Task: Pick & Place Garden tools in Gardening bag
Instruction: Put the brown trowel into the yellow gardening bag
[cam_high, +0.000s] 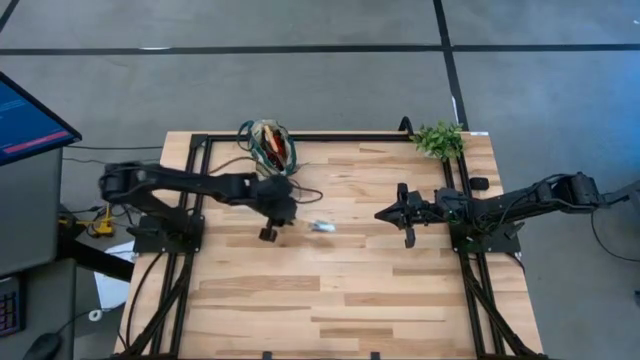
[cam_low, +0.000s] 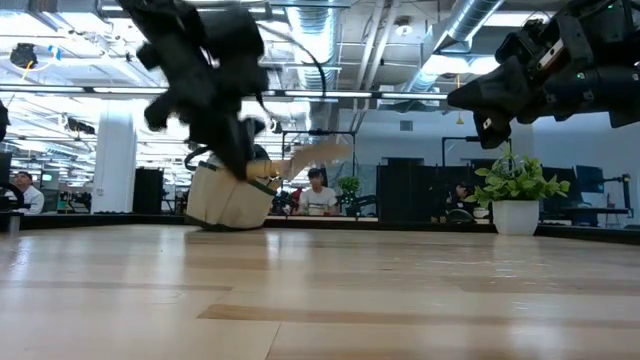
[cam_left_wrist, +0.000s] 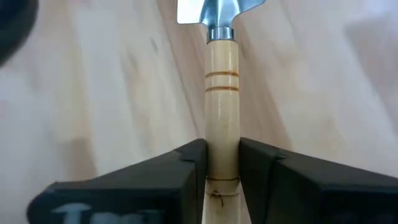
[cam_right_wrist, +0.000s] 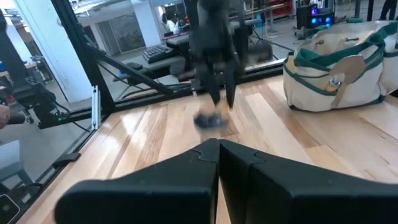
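Observation:
My left gripper (cam_high: 283, 215) is shut on a wooden-handled silver trowel (cam_left_wrist: 222, 81) over the middle of the table. The trowel's blade (cam_high: 322, 226) points toward the table's right. It also shows blurred in the right wrist view (cam_right_wrist: 211, 119). The beige gardening bag with green trim (cam_high: 270, 145) stands at the table's far edge, behind the left gripper, with tools inside it (cam_right_wrist: 348, 70). It also shows in the low view (cam_low: 228, 197). My right gripper (cam_high: 385, 213) is shut and empty. It hovers right of the trowel, pointing at it. My left gripper pinches the trowel's wooden handle (cam_left_wrist: 222, 158) between its two fingers, near the handle's free end. The handle runs out ahead of the fingers, with the blade (cam_left_wrist: 217, 9) farthest off. The trowel is lifted clear of the table (cam_low: 315, 155).
A leafy green plant in a white pot (cam_high: 438, 140) stands at the table's far right corner. It shows in the low view (cam_low: 517, 190). Black frame rails (cam_high: 190, 200) run along the table's left and right sides. People sit in the room beyond (cam_low: 318, 190).

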